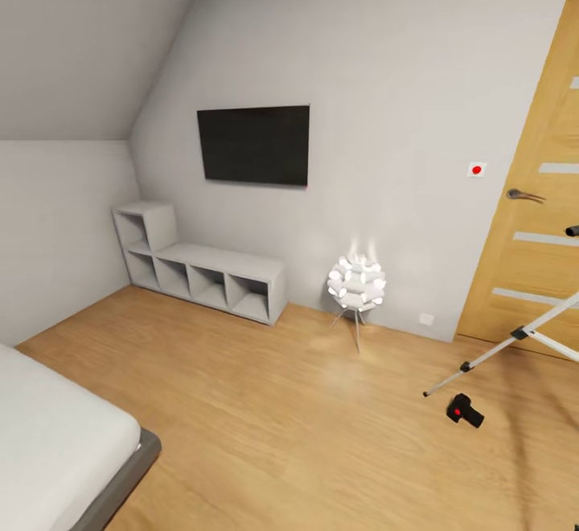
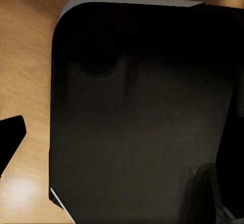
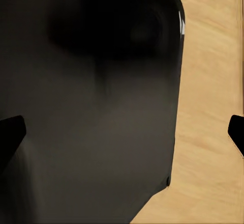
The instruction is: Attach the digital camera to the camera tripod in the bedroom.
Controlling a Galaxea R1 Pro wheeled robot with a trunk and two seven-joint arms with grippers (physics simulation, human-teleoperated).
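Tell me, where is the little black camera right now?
In the head view, the digital camera lies on the wood floor at lower right, just below the foot of a camera tripod leg, in front of the wooden door.

The digital camera (image 1: 465, 411) lies on the floor (image 1: 281, 410) just before the camera tripod (image 1: 515, 339), right of the lamp (image 1: 356, 284)

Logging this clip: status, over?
Right claw open, empty; left claw state unclear. Digital camera on the floor beside a camera tripod leg, by the door. Nothing between them.
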